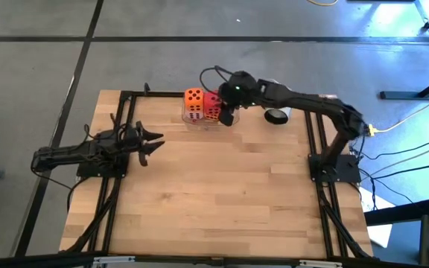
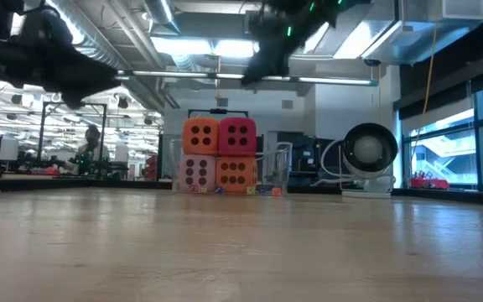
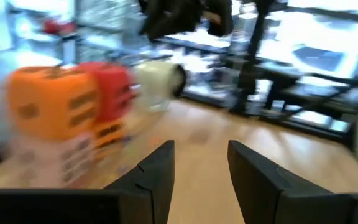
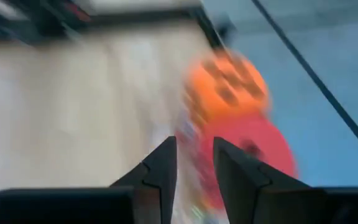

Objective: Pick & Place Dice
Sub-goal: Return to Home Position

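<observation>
Wooden table, far edge: four dice sit stacked two on two inside the clear bin, so placing looks finished; right gripper hangs just above them, fingers slightly parted and empty; left gripper waits open, well apart.

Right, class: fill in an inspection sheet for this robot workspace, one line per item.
Surface: wooden table.
Job's things: four dice in the bin, two on two: orange die and red die over pink die and second orange die.
Clutter: white lamp beside the bin.
Grippers: left gripper open, at the table's left edge; right gripper open, empty, above the bin.
Cables: black loop on the right arm; yellow cable right of the table.
Surroundings: grey floor; lit room behind.
</observation>
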`<state>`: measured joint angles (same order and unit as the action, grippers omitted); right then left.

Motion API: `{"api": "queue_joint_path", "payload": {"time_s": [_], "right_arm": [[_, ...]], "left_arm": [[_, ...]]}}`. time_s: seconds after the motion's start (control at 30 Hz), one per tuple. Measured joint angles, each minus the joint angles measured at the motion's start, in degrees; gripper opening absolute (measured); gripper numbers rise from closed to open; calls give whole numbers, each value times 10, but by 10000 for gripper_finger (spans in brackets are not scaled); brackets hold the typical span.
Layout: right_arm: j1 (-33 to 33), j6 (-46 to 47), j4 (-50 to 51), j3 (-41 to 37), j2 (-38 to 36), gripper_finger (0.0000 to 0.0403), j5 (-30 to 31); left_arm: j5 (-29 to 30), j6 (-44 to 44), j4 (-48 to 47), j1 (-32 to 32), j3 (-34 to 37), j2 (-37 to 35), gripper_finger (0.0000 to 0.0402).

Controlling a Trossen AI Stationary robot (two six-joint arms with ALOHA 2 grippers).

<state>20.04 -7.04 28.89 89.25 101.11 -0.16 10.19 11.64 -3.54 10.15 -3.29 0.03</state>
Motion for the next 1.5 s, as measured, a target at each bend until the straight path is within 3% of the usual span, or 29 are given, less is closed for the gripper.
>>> {"api": "queue_joint_path", "payload": {"time_s": [0.1, 0.2, 0.37, 0.53, 0.73, 0.97, 1.07, 1.2, 1.5], "right_arm": [[-32, 6, -83, -35, -37, 106, -57], [-66, 42, -196, -118, -75, 106, -89], [-109, 134, -417, -315, -168, 106, -78], [-145, 184, -590, -483, -279, 106, -29], [-167, 205, -596, -630, -397, 106, -50], [-205, 230, -789, -762, -436, 106, -24], [-215, 212, -815, -794, -440, 106, -32], [-209, 216, -836, -819, -450, 106, 1], [-153, 221, -858, -863, -488, 106, -37]], "left_arm": [[-70, -25, 44, 0, 14, 0, 144], [-87, -16, 47, 0, 17, 0, 143], [-108, 10, 48, 0, 24, 0, 143], [-112, 3, 66, 0, 24, 0, 143], [-112, -22, 57, 0, 25, 0, 143], [-111, -29, 59, 0, 25, 0, 143], [-111, -30, 59, 0, 26, 0, 143], [-111, -44, 50, 0, 26, 0, 143], [-111, -69, 47, 0, 26, 0, 143]]}}
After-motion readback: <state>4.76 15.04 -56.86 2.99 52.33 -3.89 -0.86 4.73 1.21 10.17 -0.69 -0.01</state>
